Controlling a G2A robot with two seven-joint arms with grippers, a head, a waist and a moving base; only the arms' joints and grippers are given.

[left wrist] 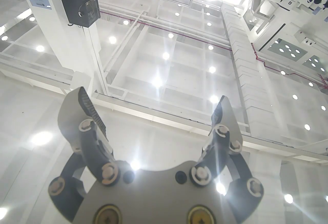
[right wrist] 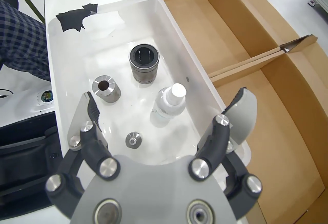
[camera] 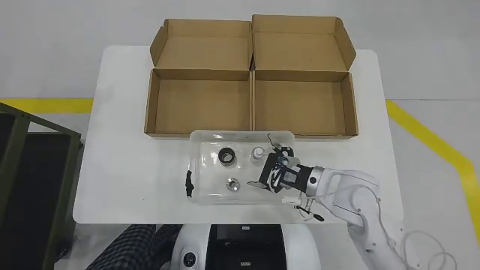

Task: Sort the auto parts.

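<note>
A clear plastic bin (camera: 202, 141) (right wrist: 61, 61) on the white table holds the parts. In it stand a dark linear bearing (right wrist: 144, 63) (camera: 226, 154), a steel bushing (right wrist: 106, 88) (camera: 233, 186), a small clear bottle with a white cap (right wrist: 170, 103) (camera: 257, 153) and a small steel cone piece (right wrist: 133, 140). My right gripper (right wrist: 166, 99) (camera: 271, 171) hovers open over the bin's right end, above the bottle and cone piece, holding nothing. My left gripper (left wrist: 153, 104) is open and empty, turned up at the ceiling.
Two open cardboard boxes (camera: 199, 105) (camera: 300, 107) stand side by side behind the bin, both bare inside; the nearer box (right wrist: 276, 117) lies right beside the bin. Black tape (right wrist: 74, 18) sticks to the bin's left end. A green rack (camera: 30, 172) stands left of the table.
</note>
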